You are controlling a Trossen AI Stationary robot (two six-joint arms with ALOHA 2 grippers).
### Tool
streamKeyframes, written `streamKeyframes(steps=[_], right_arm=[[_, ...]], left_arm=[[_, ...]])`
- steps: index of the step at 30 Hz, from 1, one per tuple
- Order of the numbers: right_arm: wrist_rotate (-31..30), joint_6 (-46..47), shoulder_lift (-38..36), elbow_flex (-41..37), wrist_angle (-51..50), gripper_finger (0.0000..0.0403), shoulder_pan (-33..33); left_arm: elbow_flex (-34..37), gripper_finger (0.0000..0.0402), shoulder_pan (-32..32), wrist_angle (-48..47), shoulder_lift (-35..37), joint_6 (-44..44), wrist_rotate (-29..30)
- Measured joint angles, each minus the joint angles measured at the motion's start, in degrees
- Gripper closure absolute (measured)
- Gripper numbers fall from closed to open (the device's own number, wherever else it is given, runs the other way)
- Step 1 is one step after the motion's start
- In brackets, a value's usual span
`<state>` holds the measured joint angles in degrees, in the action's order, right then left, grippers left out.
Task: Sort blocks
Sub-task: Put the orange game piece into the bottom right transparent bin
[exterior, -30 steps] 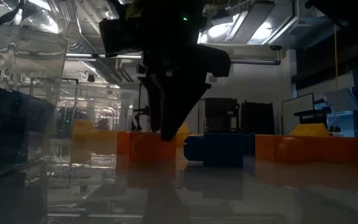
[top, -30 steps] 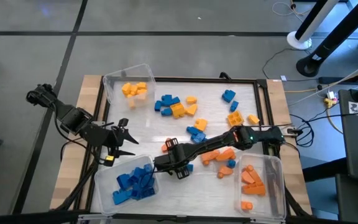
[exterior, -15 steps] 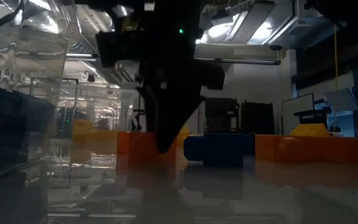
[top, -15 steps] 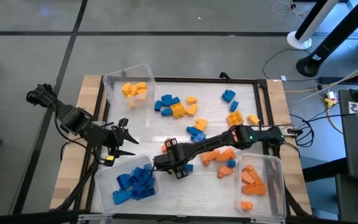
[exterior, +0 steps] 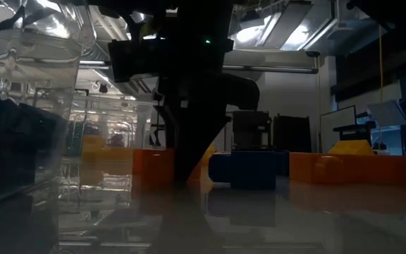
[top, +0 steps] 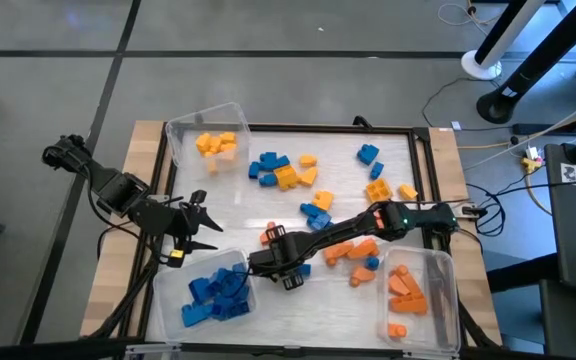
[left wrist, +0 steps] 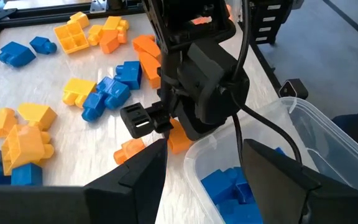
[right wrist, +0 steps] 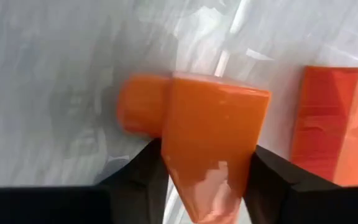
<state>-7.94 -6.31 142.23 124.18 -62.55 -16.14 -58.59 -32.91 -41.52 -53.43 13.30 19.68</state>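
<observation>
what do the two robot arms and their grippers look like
Both arms are black and jointed, with black cables trailing along them. The right arm shows a small green light near a joint. The left gripper and right gripper each end in two dark, tapered fingers.

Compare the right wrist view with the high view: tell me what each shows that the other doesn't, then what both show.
Only the right wrist view shows the two dark fingers flanking an orange block on the white surface, right against its sides.

Only the high view shows the whole layout: three clear bins holding yellow blocks, blue blocks and orange blocks, loose blocks scattered mid-table, and the left gripper open, waiting by the blue bin.

Both show the right gripper down at an orange block, with a second orange piece beside it.
</observation>
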Motion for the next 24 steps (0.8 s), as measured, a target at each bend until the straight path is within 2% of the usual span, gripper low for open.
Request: streamKeyframes(steps=[6,12,16,20,24], right_arm=[[0.02,0.0,0.07,1.51,-1.06,0.0253,0.04],[-0.03,-0.01,0.2,7.12,-5.94,0.024,0.04],[-0.56,-0.02,0.11,10.87,-9.53,0.0247,0.14],[-1.59,-0.09,-1.52,10.57,-11.72,0.0257,0.68],[-3.39,-0.07,-3.8,10.78,-14.24,0.0242,1.68]], left_arm=[[0.0,0.0204,0.0,0.02,0.0,-0.01,0.0],[0.0,0.0204,0.0,0.24,0.0,-1.93,0.0],[0.0,0.0204,0.0,0.24,0.02,-3.42,0.02],[0.0,0.0204,0.0,0.16,0.19,-4.76,0.01],[0.0,0.0204,0.0,0.11,0.84,-4.79,0.02]])
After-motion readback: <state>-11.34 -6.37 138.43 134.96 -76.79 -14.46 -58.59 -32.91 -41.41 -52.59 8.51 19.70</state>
